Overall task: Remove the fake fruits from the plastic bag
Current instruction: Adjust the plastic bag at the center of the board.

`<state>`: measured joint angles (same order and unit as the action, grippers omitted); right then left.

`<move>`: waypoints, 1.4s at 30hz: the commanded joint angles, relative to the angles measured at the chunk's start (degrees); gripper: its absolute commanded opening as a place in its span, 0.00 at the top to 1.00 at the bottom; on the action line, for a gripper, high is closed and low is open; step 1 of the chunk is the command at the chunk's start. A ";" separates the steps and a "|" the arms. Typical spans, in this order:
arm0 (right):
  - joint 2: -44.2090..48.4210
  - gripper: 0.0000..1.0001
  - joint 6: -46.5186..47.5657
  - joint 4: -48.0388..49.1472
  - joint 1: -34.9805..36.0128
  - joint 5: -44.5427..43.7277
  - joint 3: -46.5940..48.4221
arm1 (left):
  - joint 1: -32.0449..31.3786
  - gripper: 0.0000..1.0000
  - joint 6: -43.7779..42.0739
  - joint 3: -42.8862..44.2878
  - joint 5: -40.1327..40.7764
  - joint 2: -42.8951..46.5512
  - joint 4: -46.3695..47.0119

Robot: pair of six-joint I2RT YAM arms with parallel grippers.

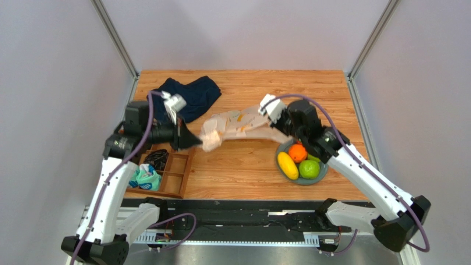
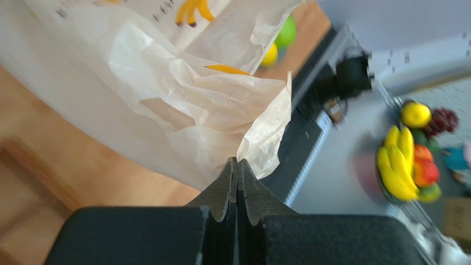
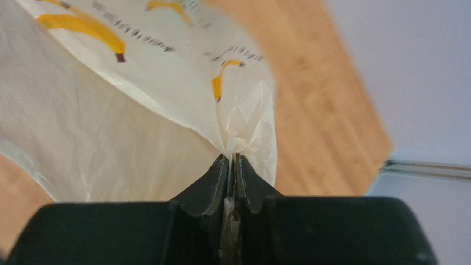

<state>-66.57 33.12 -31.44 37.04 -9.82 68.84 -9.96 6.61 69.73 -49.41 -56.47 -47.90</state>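
The cream-white plastic bag (image 1: pixel 237 124) with yellow-orange marks hangs stretched between my two grippers above the table. My left gripper (image 1: pixel 200 142) is shut on its left end, and the left wrist view shows the crinkled film (image 2: pixel 210 105) pinched at the fingertips (image 2: pixel 237 160). My right gripper (image 1: pixel 275 128) is shut on the right end, with a twisted strip of bag (image 3: pixel 166 110) caught between its fingers (image 3: pixel 231 157). An orange (image 1: pixel 297 152), a yellow fruit (image 1: pixel 287 165) and a green apple (image 1: pixel 309 169) lie in a grey plate (image 1: pixel 325 175). I cannot tell if the bag holds anything.
A dark navy cloth (image 1: pixel 190 95) lies at the back left. A wooden compartment tray (image 1: pixel 176 178) at the front left holds teal socks (image 1: pixel 146 178) and a black item (image 1: pixel 157 159). The left wrist view shows a bowl of fruit (image 2: pixel 406 160) beyond the table.
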 commanded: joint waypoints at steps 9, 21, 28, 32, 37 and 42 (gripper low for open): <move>-3.04 0.36 -10.71 -17.68 4.53 16.22 9.51 | -1.12 1.00 4.02 -12.87 -0.78 3.65 1.84; -6.21 0.50 -7.05 -22.86 5.94 29.50 18.53 | -0.77 1.00 2.26 -12.96 -0.34 6.80 -1.76; -12.78 0.92 5.26 -32.00 8.75 31.27 13.26 | 1.69 1.00 3.93 -13.66 -1.74 7.16 -0.53; -17.09 0.99 7.83 -32.11 9.54 29.00 12.20 | 2.57 1.00 4.11 -14.19 -2.01 7.78 -0.18; -25.52 1.00 8.27 -28.87 10.69 18.47 12.37 | 3.28 1.00 4.11 -13.75 -3.32 8.56 -0.35; -32.21 1.00 3.37 -16.84 9.73 4.58 13.42 | 4.68 1.00 3.50 -13.40 -6.04 9.36 -1.32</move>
<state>-95.22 39.44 -59.86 47.51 8.40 80.71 -6.26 10.15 55.51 -51.68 -48.31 -48.88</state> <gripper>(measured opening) 0.006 0.007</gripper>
